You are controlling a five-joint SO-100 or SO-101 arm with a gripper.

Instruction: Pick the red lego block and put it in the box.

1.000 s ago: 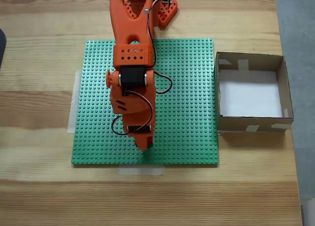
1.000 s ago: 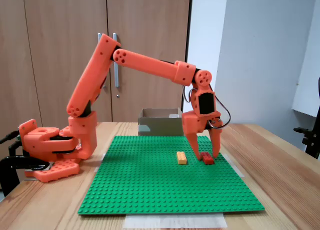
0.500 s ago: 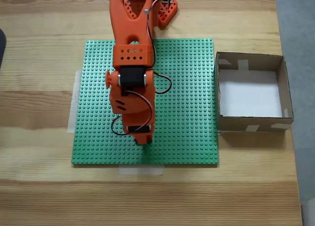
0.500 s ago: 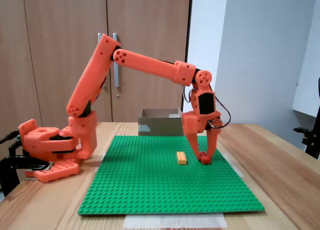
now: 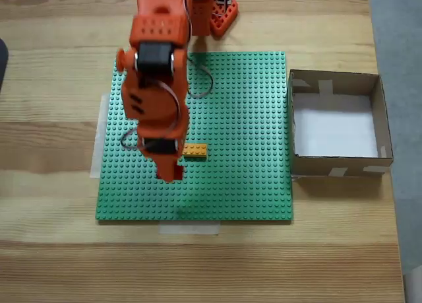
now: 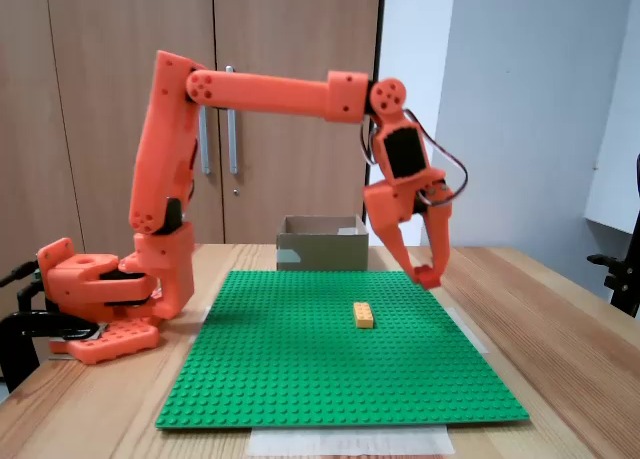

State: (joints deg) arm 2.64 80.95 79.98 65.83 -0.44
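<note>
Wooden table carries a green baseplate; above it the end effector pinches the red lego block around its middle. Such a central hold should not slip before reaching the cardboard box at the table's right edge.
</note>
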